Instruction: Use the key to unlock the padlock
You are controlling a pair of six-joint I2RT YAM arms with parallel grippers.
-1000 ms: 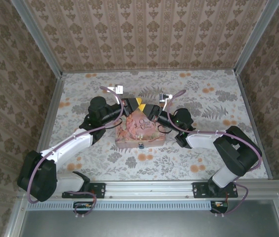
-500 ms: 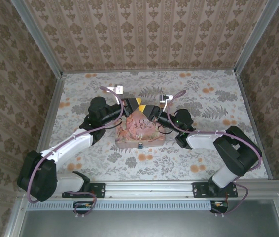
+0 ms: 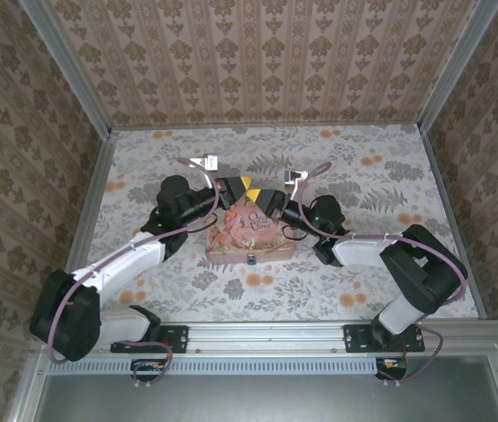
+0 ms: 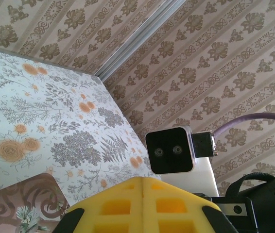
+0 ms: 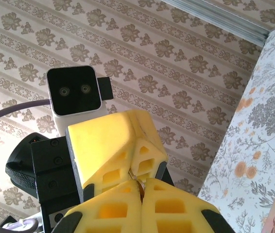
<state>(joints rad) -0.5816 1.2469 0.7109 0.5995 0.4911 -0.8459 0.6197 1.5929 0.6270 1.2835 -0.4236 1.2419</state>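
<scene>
- At the near edge of the pink tin (image 3: 253,230), in the top view, lies the padlock (image 3: 252,259), a tiny dark thing with a bluish glint. It is too small to tell whether its shackle is closed.
- The tin rests about mid-way across the floral surface (image 3: 363,176), between the two arms.
- Both arms meet over the far end of the tin, well apart from the padlock. Nothing touches the lock.
- The left gripper (image 4: 142,187) is closed, its yellow pads pressed flat together with nothing showing between them.
- The right gripper (image 5: 140,188) is closed too, and its tips touch the tips of the left one.
- A thin dark sliver (image 5: 138,183) sits at the seam where the tips meet. It may be the key, but I cannot tell, nor which gripper holds it.
- Done so far, as I judge it: at most the key is picked up and pinched at the fingertips, perhaps being passed or re-seated between the two.
- Left to do: bring the key down to the padlock, steady the lock, seat the key, turn it and free the shackle. That is nearly the whole task.
</scene>
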